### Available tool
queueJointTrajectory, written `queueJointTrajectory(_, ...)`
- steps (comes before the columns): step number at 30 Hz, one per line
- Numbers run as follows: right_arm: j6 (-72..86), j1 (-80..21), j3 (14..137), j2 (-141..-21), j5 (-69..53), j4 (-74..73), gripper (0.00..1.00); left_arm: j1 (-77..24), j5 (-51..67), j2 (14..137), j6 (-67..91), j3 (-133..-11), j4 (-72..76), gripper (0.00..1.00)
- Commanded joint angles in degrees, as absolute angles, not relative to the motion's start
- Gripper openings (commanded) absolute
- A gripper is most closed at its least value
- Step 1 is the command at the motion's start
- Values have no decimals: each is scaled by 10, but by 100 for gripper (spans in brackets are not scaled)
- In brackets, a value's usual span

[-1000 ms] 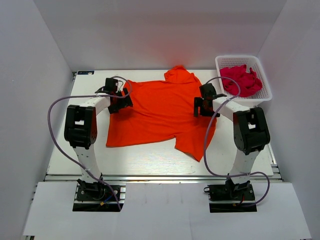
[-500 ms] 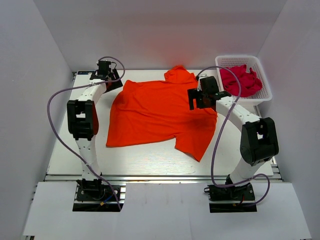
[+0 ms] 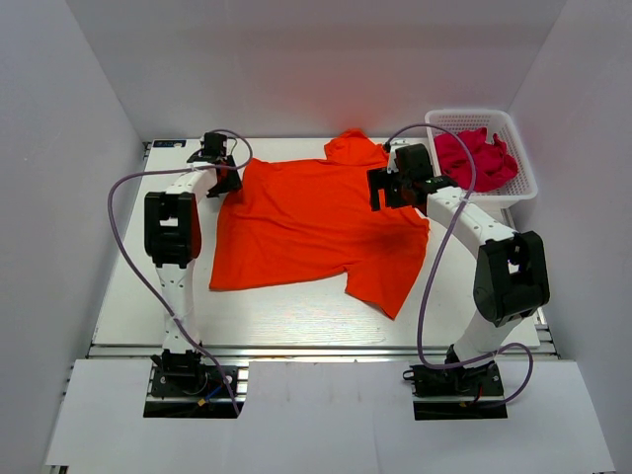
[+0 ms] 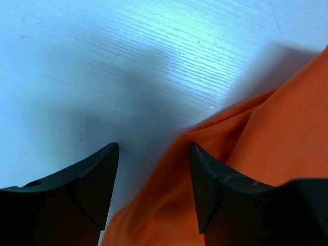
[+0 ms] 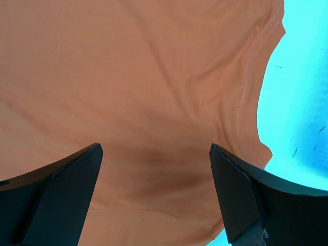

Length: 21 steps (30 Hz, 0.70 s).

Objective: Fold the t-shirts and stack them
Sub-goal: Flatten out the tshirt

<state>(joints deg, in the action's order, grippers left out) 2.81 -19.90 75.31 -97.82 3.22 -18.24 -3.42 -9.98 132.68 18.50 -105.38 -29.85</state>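
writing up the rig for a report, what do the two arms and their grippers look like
The left arm and right arm match: white links, bulky black joint housings, black base mounts. A thin lilac cable loops loosely from each base to the wrist. The left gripper and right gripper are matte black, each with two tapered wedge-shaped fingers. No markings show.

Two dark fingers (image 4: 97, 179) of the left gripper (image 4: 154, 148) at the lower edge, set apart, pale grained tabletop (image 4: 128, 51) beyond, rumpled edge of the orange-red t-shirt (image 4: 277, 138) entering the gap, right-hand finger over fabric.
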Motion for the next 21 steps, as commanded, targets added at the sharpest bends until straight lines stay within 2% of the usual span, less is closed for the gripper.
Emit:
queueJointTrajectory(1, 22, -198, 766, -975, 27, -170, 91, -32, -85, 1331, 155, -1048, -293, 67)
queueJointTrajectory(5, 26, -196, 758, -968, 45, -166, 91, -37, -48, 1304, 114, -998, -255, 41)
queueJointTrajectory(6, 28, -199, 754, -966, 47, -166, 91, -37, -39, 1294, 114, -972, -233, 15)
queueJointTrajectory(7, 31, -196, 748, -961, 48, -164, 91, -37, -39, 1286, 114, -961, -224, 1)
queueJointTrajectory(11, 38, -195, 740, -961, 44, -155, 91, -31, -75, 1250, 144, -954, -219, 0)
queueJointTrajectory(17, 52, -195, 718, -951, 29, -142, 91, -31, -212, 1214, 206, -1001, -266, 0)
queueJointTrajectory(21, 53, -195, 707, -944, 24, -141, 91, -31, -227, 1174, 218, -979, -248, 0)
